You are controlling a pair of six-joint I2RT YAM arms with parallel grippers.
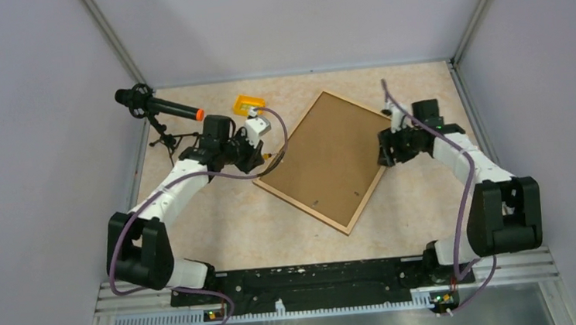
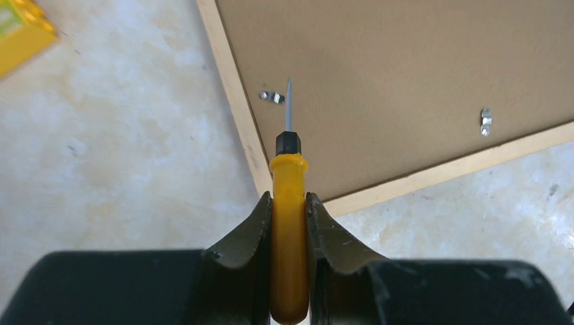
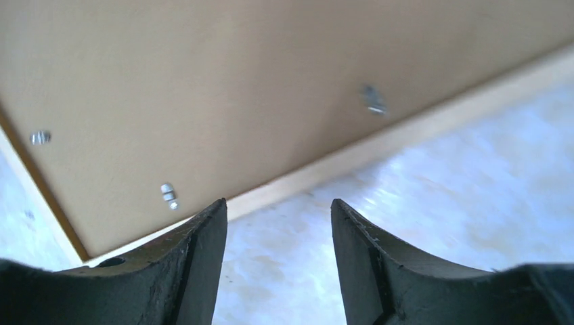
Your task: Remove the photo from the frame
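Left wrist: left pincer (image 2: 290, 200) pinching screwdriver (image 2: 289, 169); ease tip under clip (image 2: 273, 97) on frame (image 2: 406, 68), lever gently. Right pincer (image 3: 278, 206) spread, empty.

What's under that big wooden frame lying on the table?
The frame lies back up: only its brown backboard and small metal clips show. Anything beneath, a photo included, is covered and cannot be seen.

top external: high above the frame (image 1: 330, 159), looking down
wrists: close, each facing one corner
shared: its fibreboard back
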